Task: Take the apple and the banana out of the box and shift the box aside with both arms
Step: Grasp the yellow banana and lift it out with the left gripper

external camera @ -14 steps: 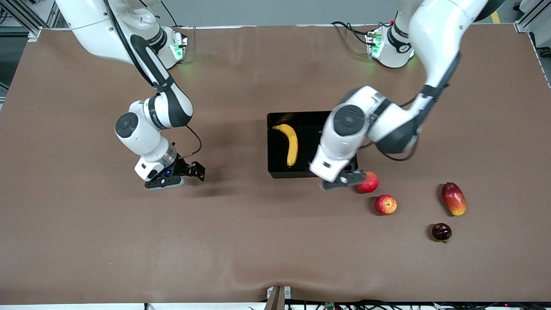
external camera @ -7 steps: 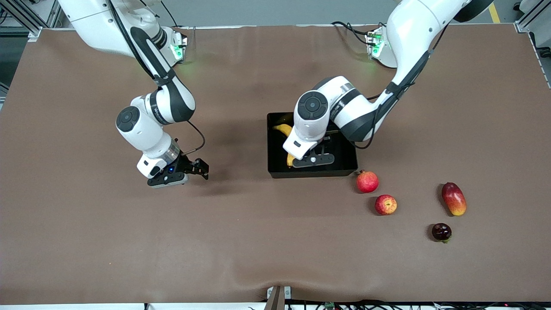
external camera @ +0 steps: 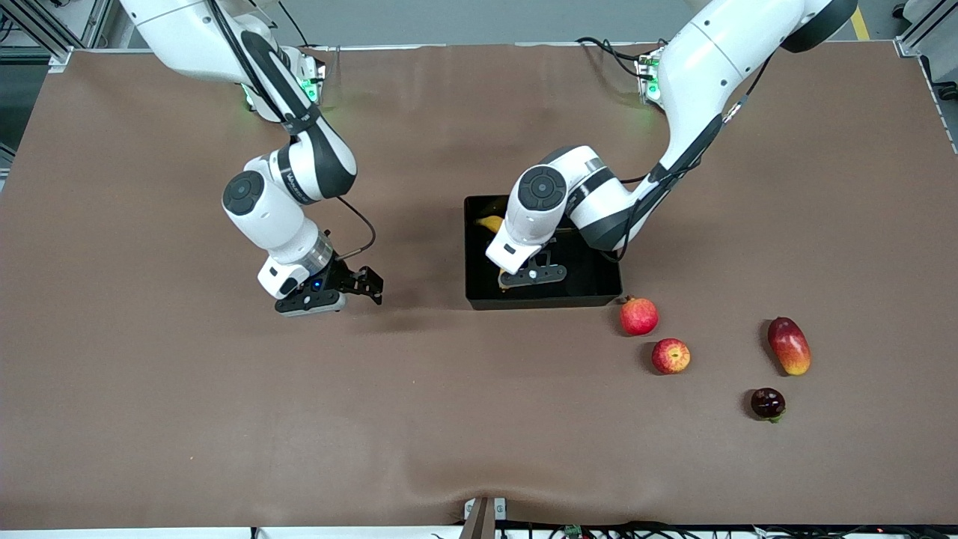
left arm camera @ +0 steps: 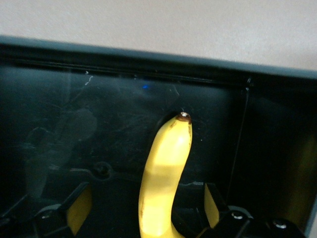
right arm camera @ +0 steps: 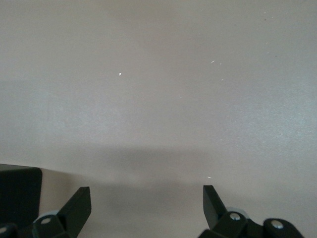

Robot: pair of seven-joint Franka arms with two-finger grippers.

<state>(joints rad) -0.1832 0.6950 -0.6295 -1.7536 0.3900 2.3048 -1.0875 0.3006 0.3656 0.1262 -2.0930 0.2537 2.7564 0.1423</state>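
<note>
The black box (external camera: 595, 278) sits mid-table. The yellow banana (external camera: 492, 222) lies in it, mostly hidden under my left arm. My left gripper (external camera: 528, 277) is over the box, above the banana. In the left wrist view the banana (left arm camera: 166, 163) runs between the gripper's (left arm camera: 146, 213) open yellow-padded fingers (left arm camera: 79, 210), which stand clear of it on both sides. The red apple with yellowish patches (external camera: 670, 355) lies on the table nearer the front camera than the box. My right gripper (external camera: 352, 288) is open and empty over bare table beside the box; the right wrist view (right arm camera: 147, 208) shows tablecloth and a corner of the box.
A round red fruit (external camera: 638, 316) lies by the box's near corner. A red-yellow oblong fruit (external camera: 789, 345) and a small dark fruit (external camera: 768, 403) lie toward the left arm's end of the table. The brown cloth covers the table.
My left gripper has swung from beside the round red fruit to over the box and come down toward the banana. My right gripper has shifted a little toward the box.
</note>
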